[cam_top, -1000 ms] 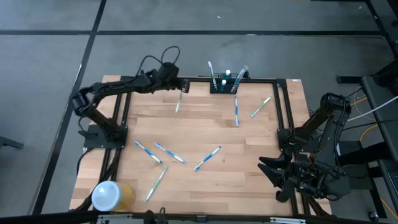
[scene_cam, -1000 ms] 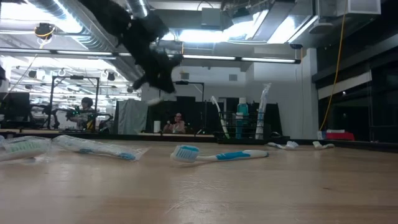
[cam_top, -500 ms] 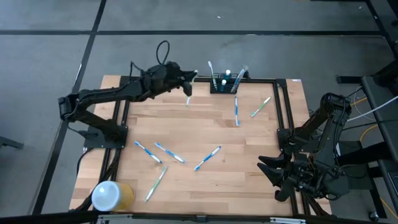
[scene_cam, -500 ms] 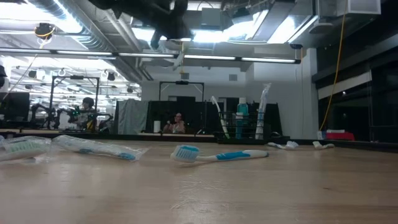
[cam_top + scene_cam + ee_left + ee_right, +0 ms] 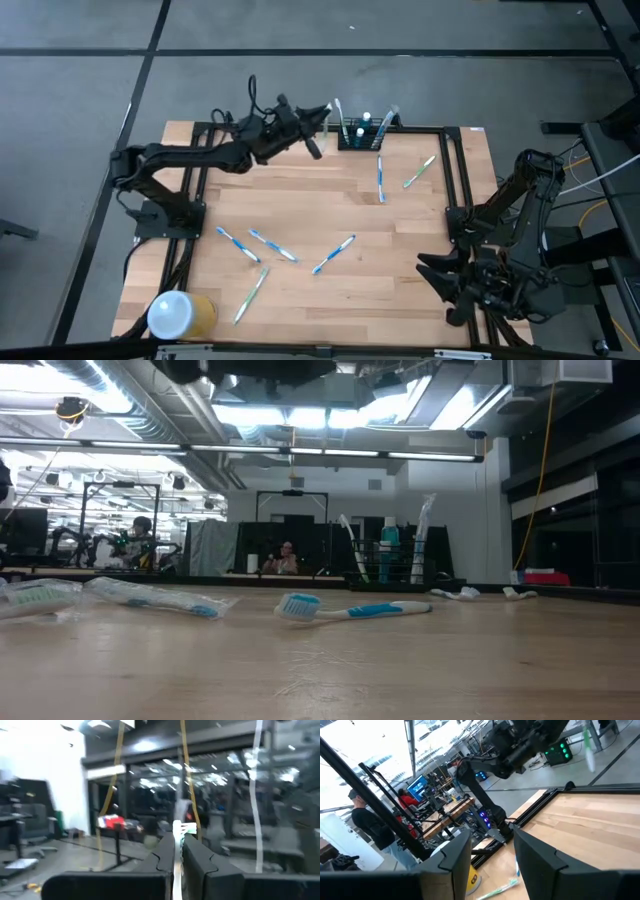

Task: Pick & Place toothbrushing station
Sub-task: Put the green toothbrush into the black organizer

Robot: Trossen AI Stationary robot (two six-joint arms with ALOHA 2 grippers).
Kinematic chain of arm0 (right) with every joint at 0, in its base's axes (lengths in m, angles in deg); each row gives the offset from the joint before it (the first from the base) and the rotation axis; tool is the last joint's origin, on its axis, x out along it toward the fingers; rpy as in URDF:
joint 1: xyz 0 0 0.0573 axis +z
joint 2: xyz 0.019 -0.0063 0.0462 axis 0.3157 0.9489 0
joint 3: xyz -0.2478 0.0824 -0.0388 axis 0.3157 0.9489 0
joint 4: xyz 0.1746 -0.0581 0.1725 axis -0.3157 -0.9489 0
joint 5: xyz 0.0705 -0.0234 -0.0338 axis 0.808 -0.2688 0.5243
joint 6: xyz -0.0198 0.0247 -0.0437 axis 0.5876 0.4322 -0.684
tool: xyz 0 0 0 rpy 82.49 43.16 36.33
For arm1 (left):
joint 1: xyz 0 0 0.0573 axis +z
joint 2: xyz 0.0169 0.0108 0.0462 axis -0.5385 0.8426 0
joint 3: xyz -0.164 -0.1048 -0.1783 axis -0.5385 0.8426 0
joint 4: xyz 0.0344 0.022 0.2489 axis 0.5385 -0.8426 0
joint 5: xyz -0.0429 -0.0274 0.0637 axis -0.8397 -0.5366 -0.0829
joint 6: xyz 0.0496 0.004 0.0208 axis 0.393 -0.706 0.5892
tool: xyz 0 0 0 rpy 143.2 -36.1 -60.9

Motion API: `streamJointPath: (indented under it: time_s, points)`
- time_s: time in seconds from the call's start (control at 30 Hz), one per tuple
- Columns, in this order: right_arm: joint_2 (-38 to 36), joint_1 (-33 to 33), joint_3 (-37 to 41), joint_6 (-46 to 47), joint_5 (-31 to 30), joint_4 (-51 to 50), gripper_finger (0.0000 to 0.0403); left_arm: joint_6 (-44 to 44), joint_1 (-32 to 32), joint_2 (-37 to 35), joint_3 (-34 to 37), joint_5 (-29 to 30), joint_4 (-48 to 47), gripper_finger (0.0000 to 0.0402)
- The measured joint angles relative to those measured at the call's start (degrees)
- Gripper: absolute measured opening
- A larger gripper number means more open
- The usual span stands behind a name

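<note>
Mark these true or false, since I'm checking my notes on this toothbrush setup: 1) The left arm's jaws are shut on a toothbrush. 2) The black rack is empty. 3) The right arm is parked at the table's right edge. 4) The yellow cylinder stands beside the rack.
1) True. The left gripper is shut on a toothbrush, held up near the rack.
2) False. The black rack already holds several upright items.
3) True. The right gripper waits at the right edge, holding nothing.
4) False. The yellow cylinder sits at the opposite near-left corner, far from the rack.

Toothbrushes (image 5: 270, 245) scattered mid-table; near edge bare
</note>
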Motion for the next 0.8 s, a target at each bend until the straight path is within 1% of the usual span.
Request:
streamJointPath:
  time_s: [0.2,0.5,0.6,0.67,0.8]
  points:
    - [0.0,0.7,0.0,0.1,0.0,0.0,0.0153,-0.1,2.4,7.6,0.0,0.7,11.6,0.001]
    - [0.0,0.8,0.0,1.9,0.0,-0.1,0.0153,-3.7,6.7,21.2,-0.1,0.7,31.0,0.001]
    - [0.0,1.1,0.0,2.5,0.0,0.1,0.0153,-4.4,8.4,24.2,-1.8,0.5,32.7,0.001]
    - [0.0,1.1,0.0,3.1,0.0,0.1,0.0153,-3.8,9.5,26.2,-3.8,-0.9,32.6,0.001]
    - [0.0,1.1,0.0,3.2,0.0,0.1,0.0153,-1.9,11.1,30.0,-9.5,-3.4,31.0,0.001]
